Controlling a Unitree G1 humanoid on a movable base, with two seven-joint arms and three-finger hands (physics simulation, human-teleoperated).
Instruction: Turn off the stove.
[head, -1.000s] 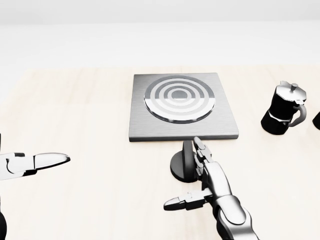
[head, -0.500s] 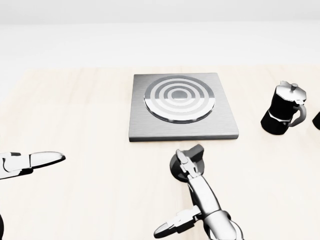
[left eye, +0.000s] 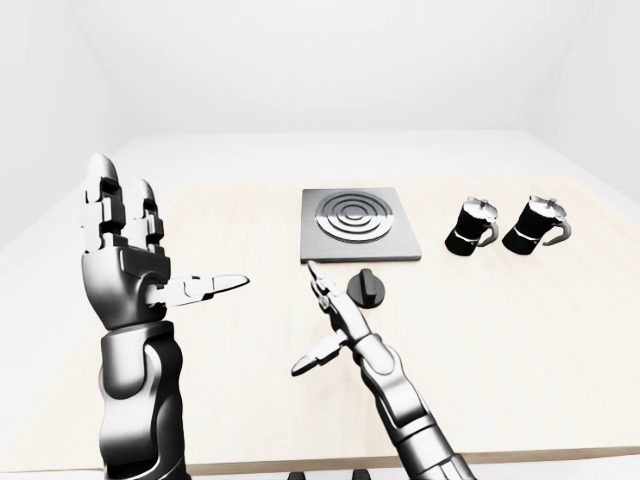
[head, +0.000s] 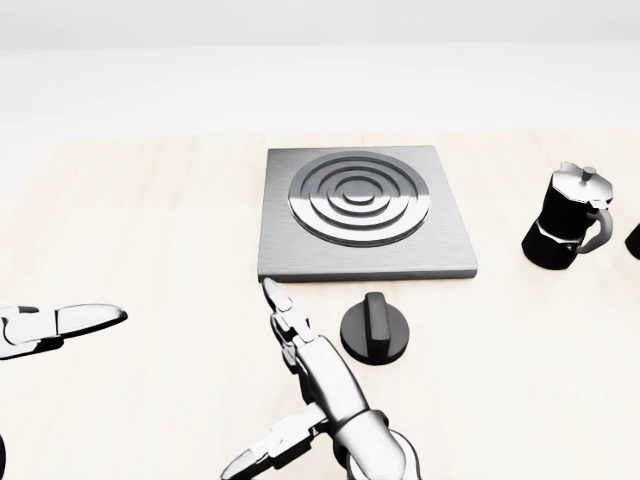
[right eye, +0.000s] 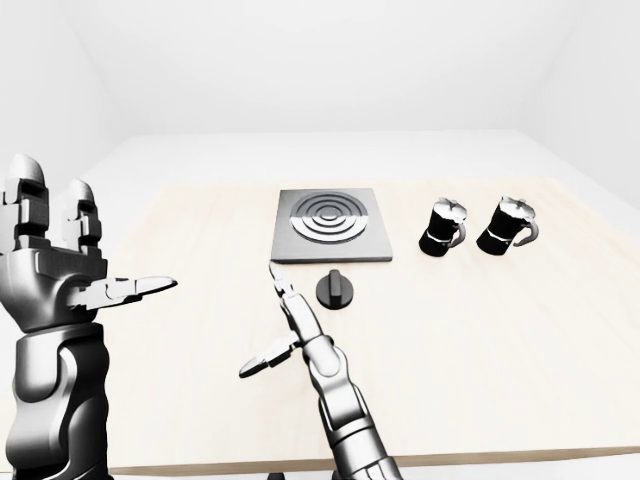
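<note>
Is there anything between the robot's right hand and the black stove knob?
No. In the head view, only bare wooden countertop shows between the open right hand and the stove knob, which sits just to the hand's right.

The right hand (head: 305, 385) has left the stove knob (head: 375, 327) and swung toward the tabletop's left edge in the head view, its fingers (head: 279, 304) now spread open beside the knob, apart from it. The knob's ridge, tilted half a second ago, now stands straight, pointing at the burner plate (head: 360, 208). The burner's rings, bright white earlier, now look dark grey.
</note>
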